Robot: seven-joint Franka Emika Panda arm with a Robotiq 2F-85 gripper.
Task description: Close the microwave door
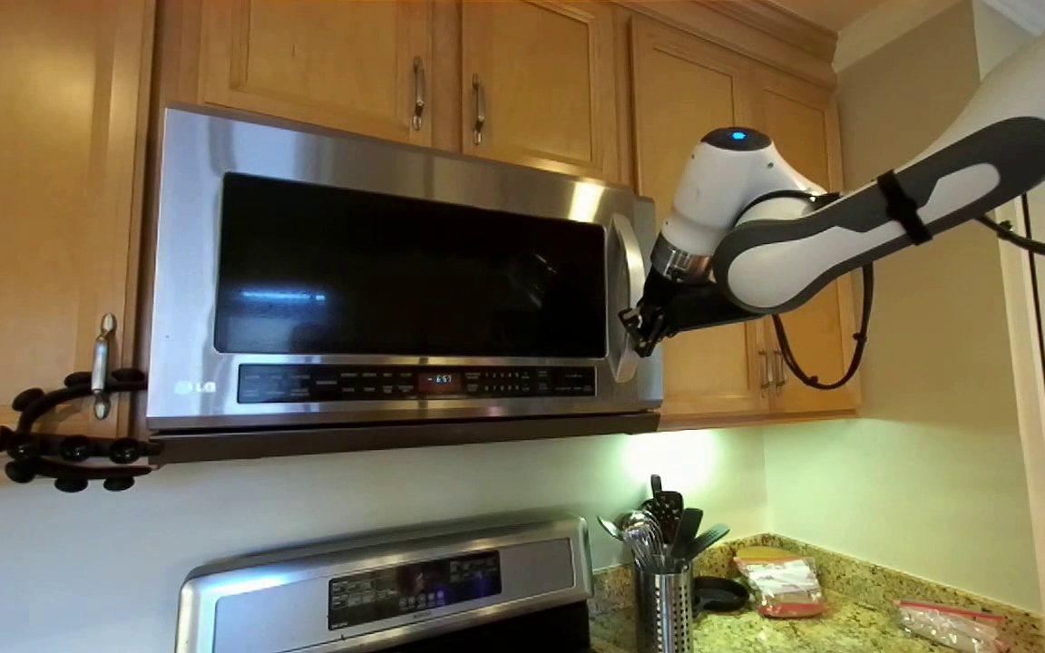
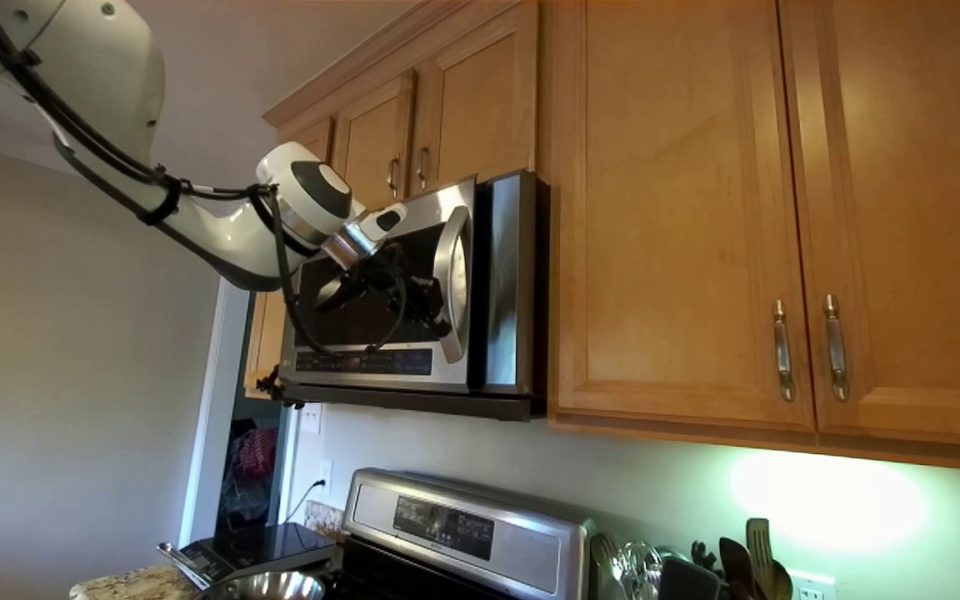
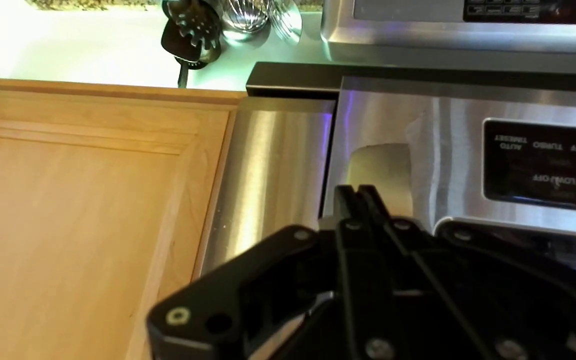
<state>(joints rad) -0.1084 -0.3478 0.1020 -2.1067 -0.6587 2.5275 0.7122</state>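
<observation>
Arm [image 1: 858, 227] aloft, pincer [image 3: 357, 191] toward the microwave, fingers [image 3: 344, 202] together

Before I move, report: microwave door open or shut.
The door is shut or nearly so, cannot tell which: the wrist view shows a narrow dark gap beside it.

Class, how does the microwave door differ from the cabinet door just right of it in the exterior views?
The microwave door is steel around dark glass; the cabinet door is wood, without glass.
The microwave door's handle is broad and bowed; the cabinet door's handle is slimmer.
The hand is by the microwave door's handle, farther from the cabinet door's handle.
Both doors have upright handles.
</observation>
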